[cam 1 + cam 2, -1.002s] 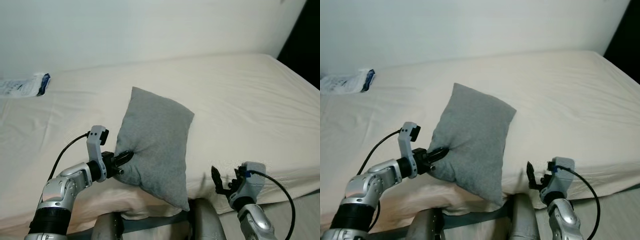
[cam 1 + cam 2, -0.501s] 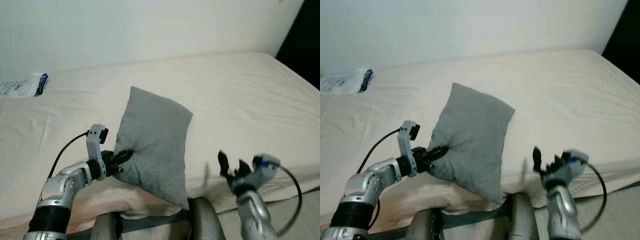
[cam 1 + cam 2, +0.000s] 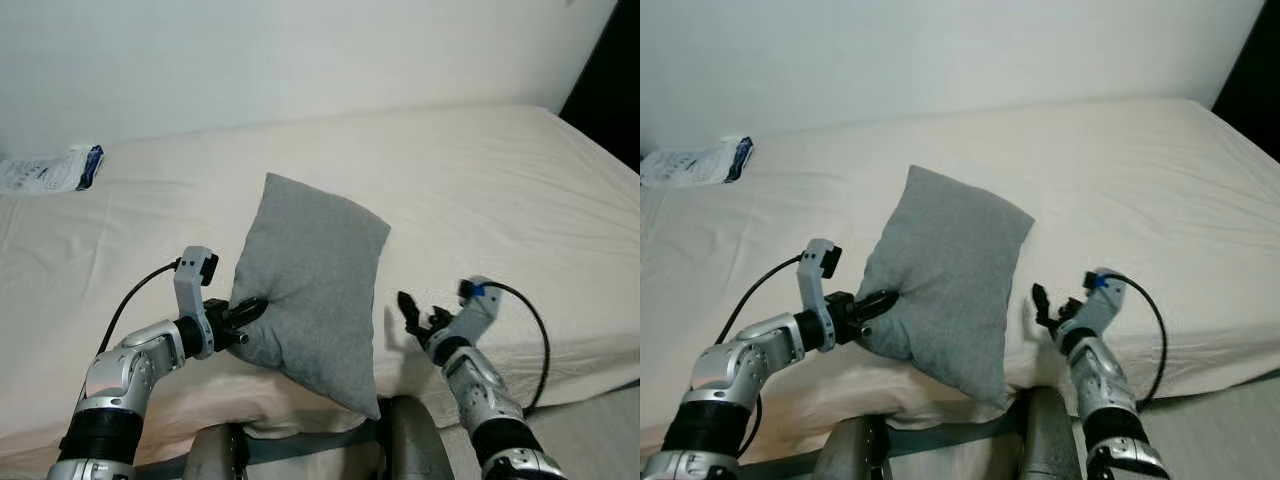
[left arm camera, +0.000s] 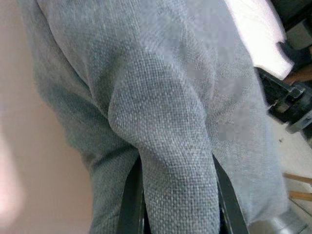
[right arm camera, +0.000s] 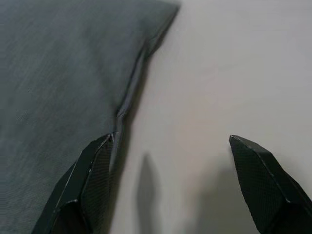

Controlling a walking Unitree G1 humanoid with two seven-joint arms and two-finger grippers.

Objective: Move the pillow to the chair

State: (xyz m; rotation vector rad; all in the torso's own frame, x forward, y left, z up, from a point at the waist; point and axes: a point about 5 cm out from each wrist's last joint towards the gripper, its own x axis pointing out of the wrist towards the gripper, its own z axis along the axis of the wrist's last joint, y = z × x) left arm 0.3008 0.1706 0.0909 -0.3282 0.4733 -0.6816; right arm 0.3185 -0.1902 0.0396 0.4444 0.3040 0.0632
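A grey pillow (image 3: pixel 315 280) lies tilted on the cream bed (image 3: pixel 500 190), its near corner hanging over the front edge. My left gripper (image 3: pixel 243 315) is shut on a fold of the pillow's left side; in the left wrist view the bunched grey fabric (image 4: pixel 165 141) sits between the two black fingers (image 4: pixel 130 204). My right gripper (image 3: pixel 412 315) hovers open just right of the pillow's right edge, above the sheet. The right wrist view has the pillow seam (image 5: pixel 129 92) beside one finger (image 5: pixel 90 180), with the other finger apart from it over bare sheet.
A white and blue plastic packet (image 3: pixel 50 170) lies at the bed's far left by the white wall. A dark opening (image 3: pixel 605 80) stands at the right. Grey robot body parts (image 3: pixel 400 440) sit below the bed's front edge.
My right arm moved farther in over the bed and swung left toward the pillow's right side. The left gripper kept its hold, and the pillow stayed put.
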